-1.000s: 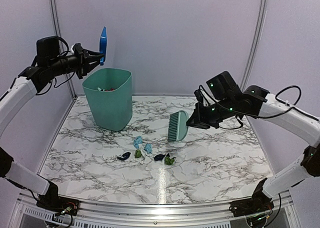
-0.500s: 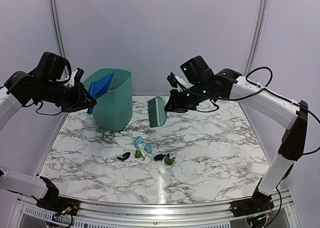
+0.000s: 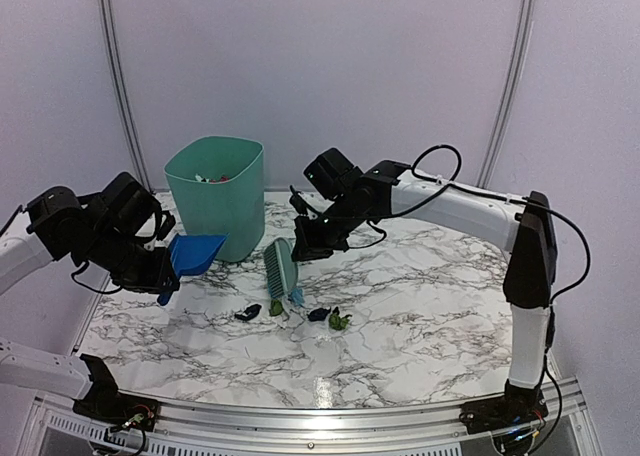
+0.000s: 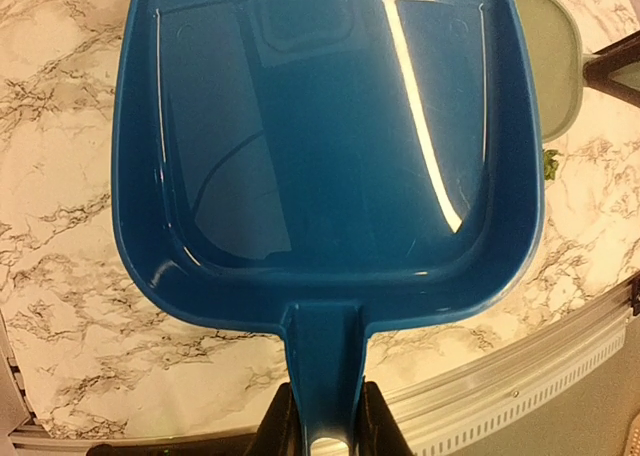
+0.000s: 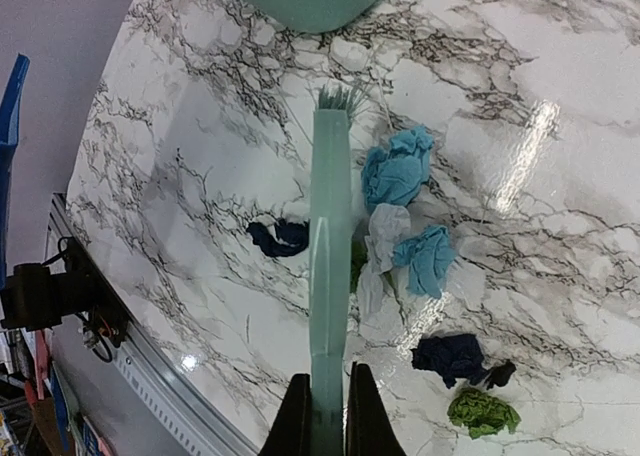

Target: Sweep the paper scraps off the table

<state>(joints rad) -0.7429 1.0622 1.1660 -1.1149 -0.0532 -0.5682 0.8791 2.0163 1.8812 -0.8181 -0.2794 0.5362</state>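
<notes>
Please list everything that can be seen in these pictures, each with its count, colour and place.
paper scraps: about seven visible; light blue, dark blue, green, one whitish; clustered mid-table by the brush
dustpan: one; blue, empty; held above the table's left side
hand brush: one; mint green; over the scrap cluster
waste bin: one; teal; far left of the table, a few bits inside
table: one; white marble pattern, grey veins; metal rail at the near edge
left gripper: black; shut on the dustpan handle
right gripper: black; shut on the brush handle
</notes>
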